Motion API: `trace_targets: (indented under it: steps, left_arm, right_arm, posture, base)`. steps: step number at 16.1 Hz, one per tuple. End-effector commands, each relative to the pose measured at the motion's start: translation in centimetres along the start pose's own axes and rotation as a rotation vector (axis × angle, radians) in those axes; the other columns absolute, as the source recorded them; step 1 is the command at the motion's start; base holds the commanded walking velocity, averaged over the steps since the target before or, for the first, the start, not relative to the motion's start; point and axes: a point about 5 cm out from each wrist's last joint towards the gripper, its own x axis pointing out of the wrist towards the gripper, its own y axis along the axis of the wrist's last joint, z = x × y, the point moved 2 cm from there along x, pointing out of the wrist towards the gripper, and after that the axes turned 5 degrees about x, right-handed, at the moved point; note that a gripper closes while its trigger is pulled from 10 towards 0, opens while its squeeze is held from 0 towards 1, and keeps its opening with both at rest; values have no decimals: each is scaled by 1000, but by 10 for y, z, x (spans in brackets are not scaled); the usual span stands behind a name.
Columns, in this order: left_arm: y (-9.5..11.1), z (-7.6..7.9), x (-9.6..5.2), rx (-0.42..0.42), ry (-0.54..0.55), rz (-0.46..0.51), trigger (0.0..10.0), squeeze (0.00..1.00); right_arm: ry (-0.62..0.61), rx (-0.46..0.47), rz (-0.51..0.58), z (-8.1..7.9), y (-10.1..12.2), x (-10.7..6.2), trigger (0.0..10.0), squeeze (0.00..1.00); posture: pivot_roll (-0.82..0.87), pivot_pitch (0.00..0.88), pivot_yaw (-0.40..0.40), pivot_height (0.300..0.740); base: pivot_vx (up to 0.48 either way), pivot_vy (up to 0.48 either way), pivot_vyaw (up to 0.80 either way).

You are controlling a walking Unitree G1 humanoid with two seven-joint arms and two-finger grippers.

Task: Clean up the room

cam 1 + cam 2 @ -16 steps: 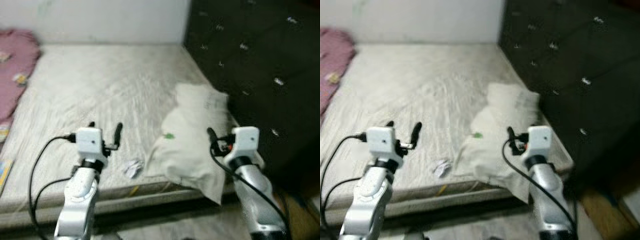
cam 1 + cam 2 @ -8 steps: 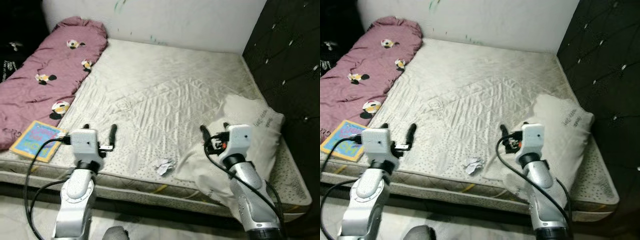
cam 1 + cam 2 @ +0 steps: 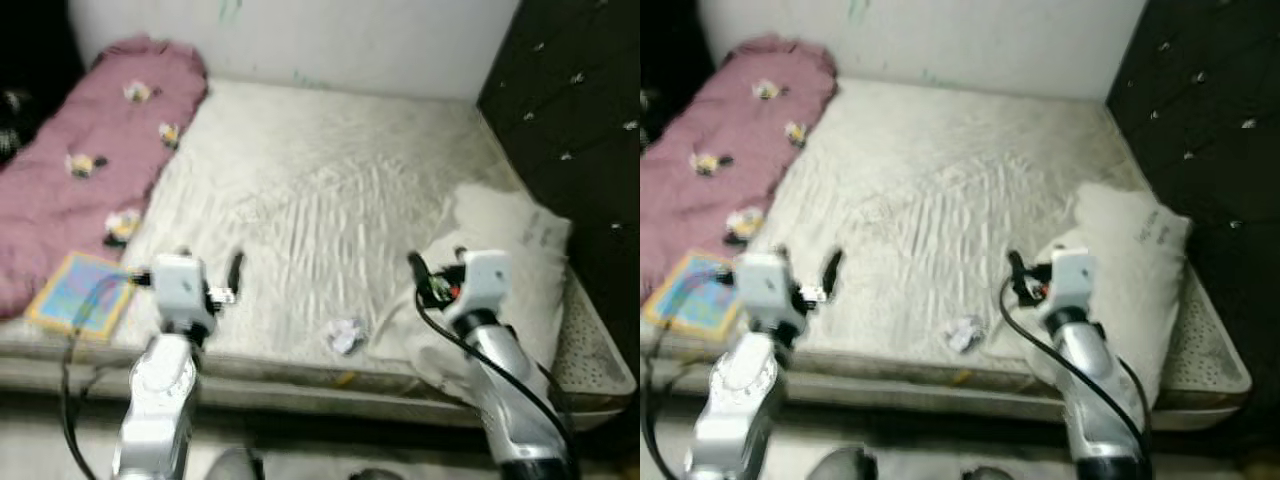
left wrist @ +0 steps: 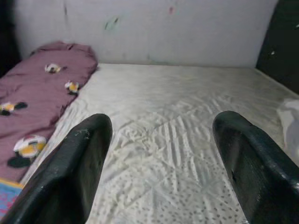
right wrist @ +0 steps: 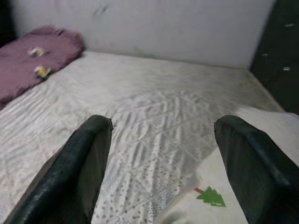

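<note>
Two grippers are raised in front of me, both empty and spread wide: my left gripper (image 3: 208, 272) hangs over the near edge of the mattress (image 3: 330, 190), and my right gripper (image 3: 438, 272) hangs over the near end of the white pillow (image 3: 505, 250). From each wrist I see my black fingers (image 4: 81, 163) standing far apart with bare quilted sheet between them, nothing held. Between the two grippers, lower and nearer the mattress edge, lies a small crumpled scrap of paper (image 3: 345, 335), just beside the pillow's corner and closer to my right gripper than my left. Out past my left gripper, toward the far left, a colourful book (image 3: 82, 292) lies at the mattress edge next to a pink blanket (image 3: 85, 150) printed with cartoon figures. Beyond my right gripper stands the dark tufted headboard (image 3: 570, 110). The head views are a little blurred, so I judge I am in the approach step, squaring up to the bed before any pick. The scrap looks like the plainest piece of litter, so my next move calls for lowering the right gripper down and inward until its fingers straddle the paper, then closing gently without snagging sheet or pillowcase.
</note>
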Motion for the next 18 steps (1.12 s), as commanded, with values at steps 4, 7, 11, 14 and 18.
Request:
trace_targets:
  steps: [4,7,11,14,18]
  left_arm:
    - [7,-5,2,10,6,39,10000,0]
    - [10,-2,1,-8,-26,54,10000,0]
    - [10,-1,0,-12,-37,61,10000,0]
    - [11,0,0,-16,-44,65,10000,0]
    - [11,0,0,-12,-40,60,10000,0]
  right_arm:
    - [-2,2,14,-2,3,2,10000,0]
    - [-11,4,13,-1,3,2,10000,0]
    - [-14,14,11,-1,3,3,10000,0]
    - [-13,12,12,-1,3,4,10000,0]
    - [-15,8,13,-1,4,4,10000,0]
  posture:
    - [6,0,-95,740]
    - [6,0,-95,740]
    - [6,0,-95,740]
    - [11,0,-99,740]
    - [11,0,-99,740]
  base:
    - [0,0,0]
    - [0,0,0]
    - [132,0,-400]
    - [292,0,-442]
    - [220,0,0]
